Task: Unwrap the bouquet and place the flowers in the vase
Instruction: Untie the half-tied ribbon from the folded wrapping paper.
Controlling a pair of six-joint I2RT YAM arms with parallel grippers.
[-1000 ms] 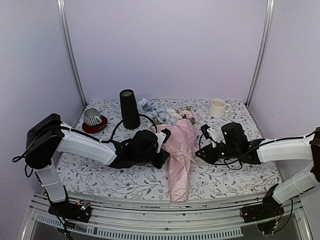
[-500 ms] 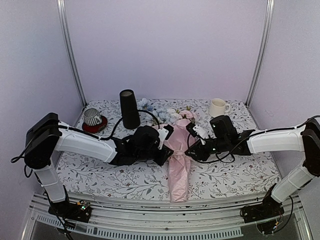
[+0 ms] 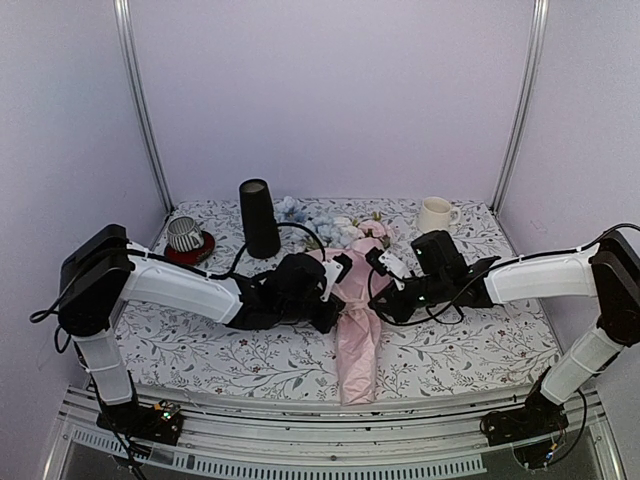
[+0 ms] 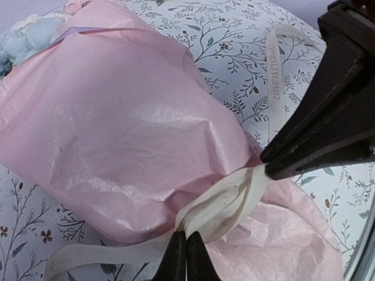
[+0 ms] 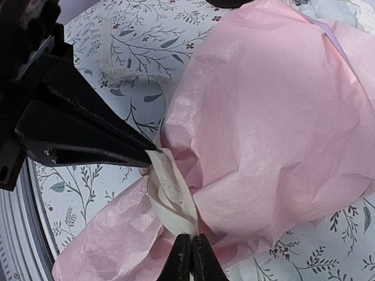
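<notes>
Pink paper bouquet (image 3: pixel 358 300) holds pale flowers (image 3: pixel 320 225); left gripper (image 4: pixel 181 249) and right gripper (image 5: pixel 190 249) clamp its cream ribbon (image 4: pixel 228 205); black vase (image 3: pixel 259 218), floral table (image 3: pixel 480 350), lilac walls (image 3: pixel 330 90)

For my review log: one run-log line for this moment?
left hand: shut on ribbon | right hand: shut on ribbon | bouquet: wrapped, lying flat | vase: upright

Pale lilac walls (image 3: pixel 330 90) are enclosing a table (image 3: pixel 480 352) that is wearing a leafy floral-print cloth (image 3: pixel 190 352), two metal posts (image 3: pixel 140 100) standing at its back corners
</notes>
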